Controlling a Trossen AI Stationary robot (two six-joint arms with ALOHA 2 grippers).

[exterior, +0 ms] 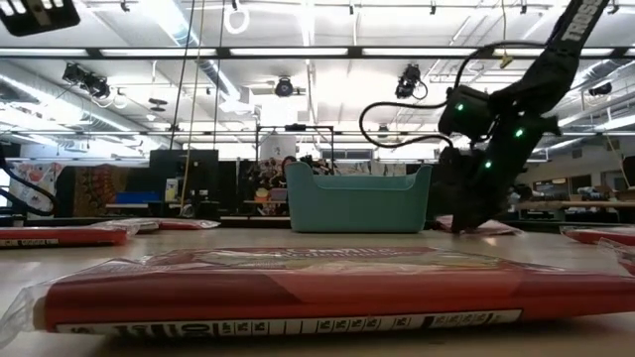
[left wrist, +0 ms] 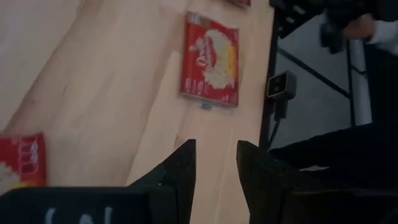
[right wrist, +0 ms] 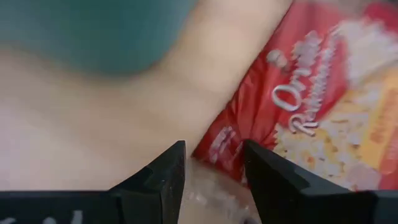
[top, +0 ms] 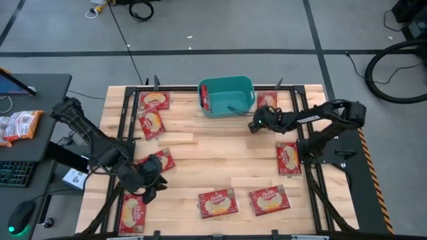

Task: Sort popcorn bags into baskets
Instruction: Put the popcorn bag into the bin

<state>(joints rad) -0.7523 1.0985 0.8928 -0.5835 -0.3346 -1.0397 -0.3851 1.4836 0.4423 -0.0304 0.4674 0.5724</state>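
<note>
wooden worktop [top: 220, 160] has red popcorn bags [top: 217, 203] scattered flat all over it, teal basket [top: 227, 97] sits at the far edge

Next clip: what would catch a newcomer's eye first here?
Red popcorn bags lie scattered over the wooden table, and a teal basket sits at its far edge, a red packet already inside. The right pincer is down beside the basket, jaws apart around the edge of a bag. The left pincer hangs open near the front left corner.

red popcorn bag [left wrist: 210, 59] beyond parted jaws
</note>
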